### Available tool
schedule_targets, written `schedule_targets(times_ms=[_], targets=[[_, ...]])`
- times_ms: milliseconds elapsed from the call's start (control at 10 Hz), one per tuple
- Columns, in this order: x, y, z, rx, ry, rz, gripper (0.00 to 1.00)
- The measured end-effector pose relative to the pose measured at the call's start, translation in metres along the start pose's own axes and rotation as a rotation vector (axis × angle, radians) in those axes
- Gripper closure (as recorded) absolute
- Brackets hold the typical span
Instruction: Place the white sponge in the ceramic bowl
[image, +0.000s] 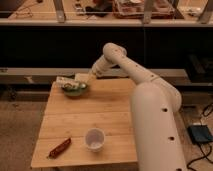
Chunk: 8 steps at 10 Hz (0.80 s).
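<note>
1. The small, flat, off-white soft sponge pad (80, 78) should weigh almost nothing and squash easily. It is not fragile or slippery, but it is floppy enough to sag or cling on release.
2. The best hold, I'd say, is across its short width near the middle, pinched lightly so it springs free when let go.
3. From here it is only a pale rectangular patch, plain and unmarked. It is much smaller than the shallow, round, dark green ceramic bowl (67, 90).
4. That patch sits at the tip of the white arm's gripper (88, 76), right over the bowl's far rim at the back left corner of the pale wooden slatted table (105, 107).
5. I cannot tell whether the gripper is clamped on the sponge or has let it go.
6. A longer white printed packet (62, 80) lies across the top of the bowl. A white round cup (94, 138) and a reddish-brown elongated object (59, 147) sit well apart at the near edge.
</note>
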<state>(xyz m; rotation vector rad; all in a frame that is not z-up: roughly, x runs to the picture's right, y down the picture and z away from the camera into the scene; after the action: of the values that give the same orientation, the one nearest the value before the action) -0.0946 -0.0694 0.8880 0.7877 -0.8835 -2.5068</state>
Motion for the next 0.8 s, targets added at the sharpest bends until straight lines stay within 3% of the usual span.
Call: schedule_targets(times_ms=[200,500,800], targets=[[0.000,0.001,0.004,0.002,0.013,-0.025,0.84],[0.015,0.004,0.028,0.011,0.068,-0.090,0.84],[0.007,0.009,0.052,0.012,0.062,-0.151,0.84]])
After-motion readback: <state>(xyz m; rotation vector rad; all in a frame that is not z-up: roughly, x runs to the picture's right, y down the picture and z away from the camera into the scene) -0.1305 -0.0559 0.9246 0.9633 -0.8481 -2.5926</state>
